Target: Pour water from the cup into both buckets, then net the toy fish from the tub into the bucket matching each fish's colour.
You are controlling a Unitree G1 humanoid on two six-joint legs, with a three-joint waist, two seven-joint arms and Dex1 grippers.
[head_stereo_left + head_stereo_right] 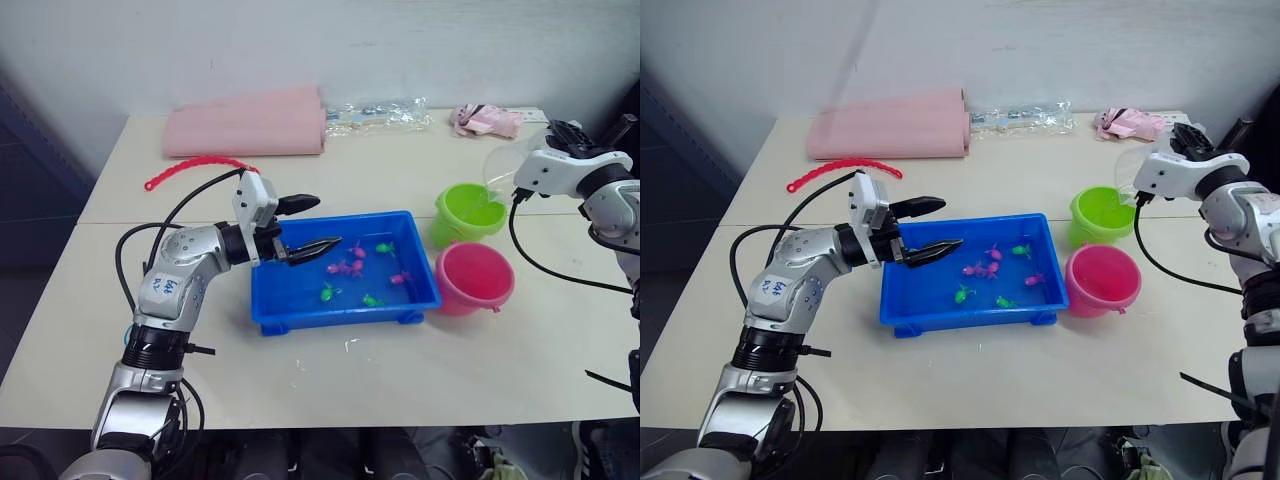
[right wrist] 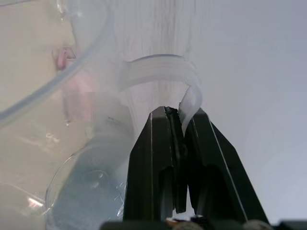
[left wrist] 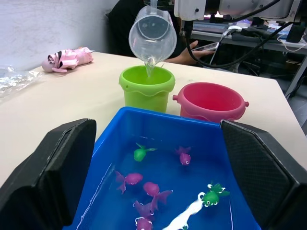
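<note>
My right gripper point(image 2: 176, 115) is shut on the handle of the clear cup point(image 3: 152, 34), which is tipped over the lime green bucket point(image 1: 469, 212). A thin stream of water falls from the cup into that bucket. The pink bucket point(image 1: 473, 279) stands just in front of the green one, both at the right end of the blue tub point(image 1: 343, 273). Several small pink and green toy fish point(image 3: 154, 189) lie in the tub's water. My left gripper point(image 1: 308, 226) hovers open over the tub's left end, holding nothing. The net is mostly hidden behind my left forearm.
A red beaded strip point(image 1: 195, 168) lies on the table behind my left arm. A folded pink cloth point(image 1: 247, 125), a clear plastic bag point(image 1: 380, 113) and a small pink bundle point(image 1: 485, 120) sit along the far edge by the wall.
</note>
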